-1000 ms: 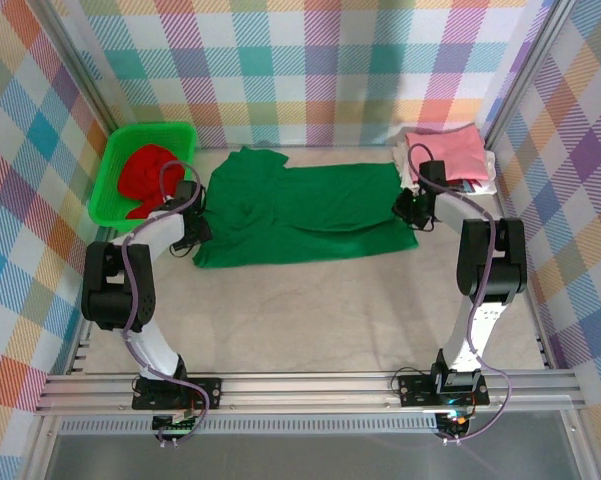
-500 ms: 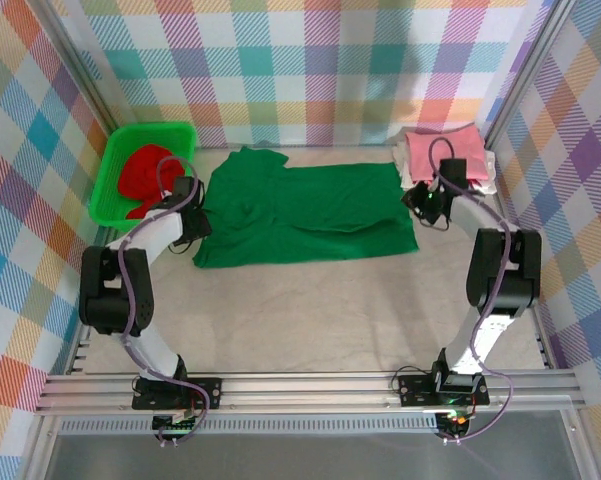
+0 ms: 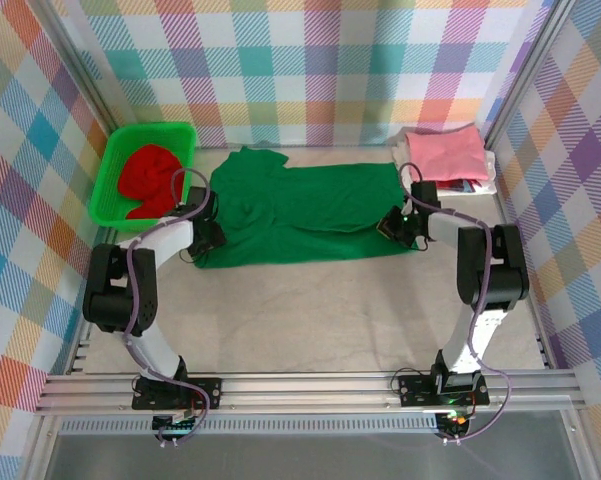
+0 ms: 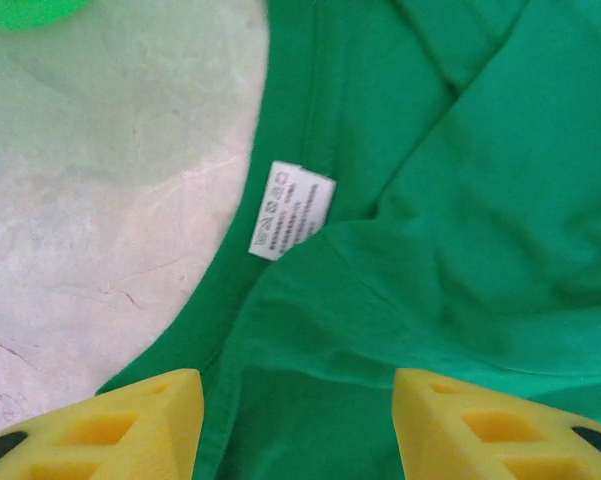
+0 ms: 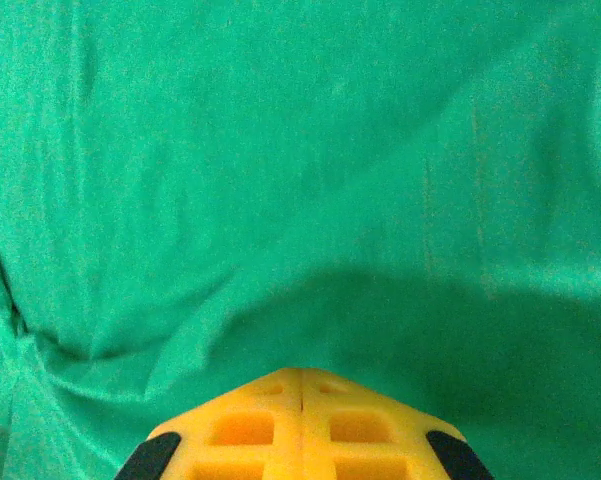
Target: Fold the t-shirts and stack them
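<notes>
Tabletop: the pale tabletop (image 3: 310,320) is carrying the large dark green cotton t-shirt (image 3: 310,215), which is lying spread flat across its back half.
Left end effector: the left end effector (image 4: 298,420) is hanging released, straddling the shirt's collar edge; it should be settling over both layers before pinching.
Right end effector: the right end effector (image 5: 302,420) is sitting clenched at the shirt's right edge; I cannot tell whether cloth is caught.
Label: the small white sewn tag (image 4: 293,209) is marking the neckline.
</notes>
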Controlling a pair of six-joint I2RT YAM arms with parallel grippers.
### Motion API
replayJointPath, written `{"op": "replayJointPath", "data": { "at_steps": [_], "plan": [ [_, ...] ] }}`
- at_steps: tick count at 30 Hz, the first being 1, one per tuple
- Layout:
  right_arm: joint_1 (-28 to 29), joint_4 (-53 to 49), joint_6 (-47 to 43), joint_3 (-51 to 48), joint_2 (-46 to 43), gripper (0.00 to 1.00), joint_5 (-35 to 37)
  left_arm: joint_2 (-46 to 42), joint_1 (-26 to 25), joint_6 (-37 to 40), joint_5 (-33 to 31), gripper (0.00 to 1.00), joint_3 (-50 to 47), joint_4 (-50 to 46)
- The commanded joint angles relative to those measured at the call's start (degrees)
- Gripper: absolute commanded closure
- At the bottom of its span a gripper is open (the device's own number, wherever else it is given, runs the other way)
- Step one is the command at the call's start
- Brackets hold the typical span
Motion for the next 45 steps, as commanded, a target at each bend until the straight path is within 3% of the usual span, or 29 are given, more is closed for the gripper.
{"op": "replayJointPath", "data": {
  "at_steps": [1,8,15,20,26,29,34,42,45],
  "plan": [
    [-0.3,-0.1,1.0,4.9,3.6,1.00,2.7,1.7,2.2,-1.1,1.3,0.47,-0.1,-1.2],
    [-2.7,-0.7,3.0,12.2,9.2,1.00,6.1,2.0,4.2,1.6,-1.3,0.47,0.9,-3.6],
    [-6.5,0.1,2.9,15.4,13.5,1.00,5.8,2.4,6.2,2.0,0.2,0.47,0.2,-3.3],
    [-6.2,-0.4,-2.2,14.7,9.6,0.95,2.1,-1.6,5.5,3.4,-0.6,0.46,0.0,-3.3],
    [-3.5,-5.9,-7.8,10.9,-0.8,0.89,8.4,-5.7,-1.8,6.1,-6.1,0.45,4.3,-7.1],
    [-0.1,-7.3,-10.5,8.7,-4.3,0.88,9.8,-5.1,-4.1,4.9,-2.3,0.45,6.1,-5.8],
    [3.3,-6.3,-5.5,4.4,-3.4,0.91,5.5,-0.8,-5.2,0.8,1.9,0.46,4.4,0.5],
    [0.6,-2.6,0.6,-0.3,1.6,0.92,4.2,3.5,-0.9,-4.0,7.5,0.47,-1.7,4.3],
    [0.0,-2.0,0.7,-3.3,0.8,0.92,5.1,1.7,0.1,-3.8,6.4,0.47,-5.0,3.1]
  ]
}}
